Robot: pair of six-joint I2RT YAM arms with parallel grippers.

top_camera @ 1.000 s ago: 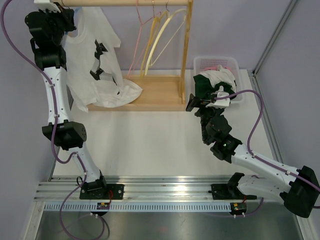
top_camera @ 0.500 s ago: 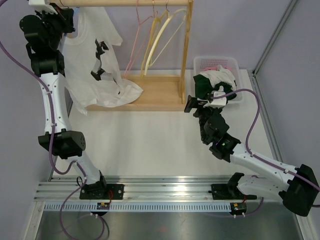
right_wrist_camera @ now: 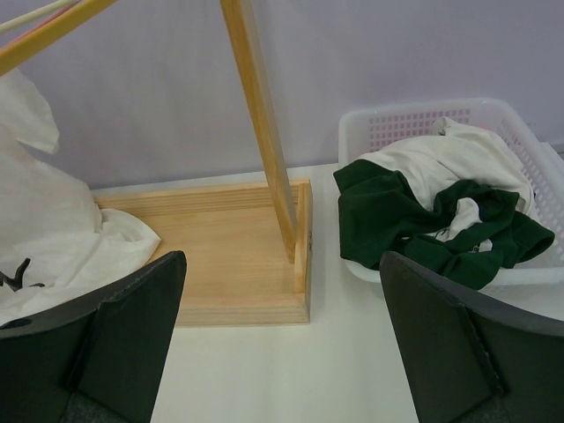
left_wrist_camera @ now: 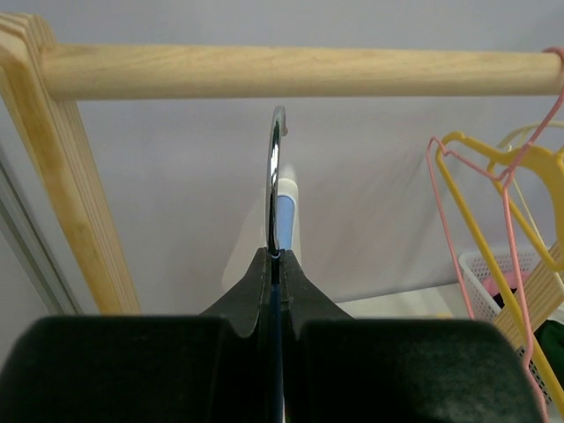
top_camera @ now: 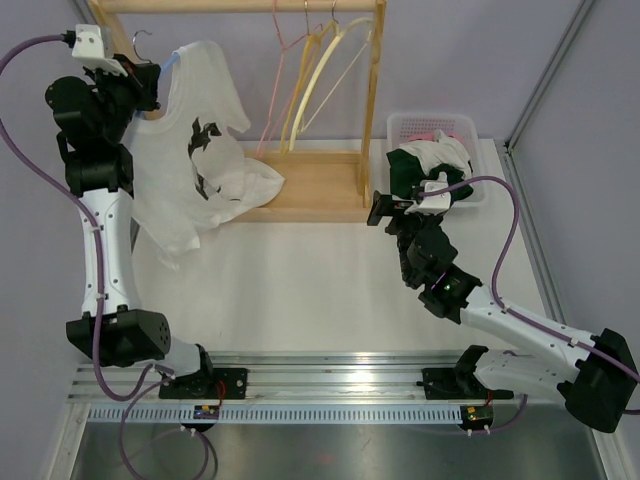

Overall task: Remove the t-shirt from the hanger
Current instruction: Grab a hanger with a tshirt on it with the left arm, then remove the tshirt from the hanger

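Since a second ago the left arm has drawn back from the rail and sunk at the elbow, taking the hanger off with it, while the right arm has hardly stirred. From where I stand the left pincer (left_wrist_camera: 278, 260) is pressed together on the neck of the hanger (left_wrist_camera: 277, 167), just under its hook, which now sits below the rod (left_wrist_camera: 300, 70) and apart from it. The shirt (top_camera: 190, 170) is still on the hanger: it drapes down and to the right of that pincer, its hem trailing onto the rack base (right_wrist_camera: 229, 256) and the counter (top_camera: 300, 280). As far as I can tell the hanger's long axis runs away from the pincer toward the back wall, across the line of the rod. The right pincer (right_wrist_camera: 282, 264) is spread wide with nothing in it, well apart from the shirt, just beside the basket (right_wrist_camera: 529, 150) of clothes and facing the rack. I'd judge the next move turns on this: the shirt lies off to the free arm's left, so that arm must cross the counter to pull the cloth along the hanger while the left holds firm.
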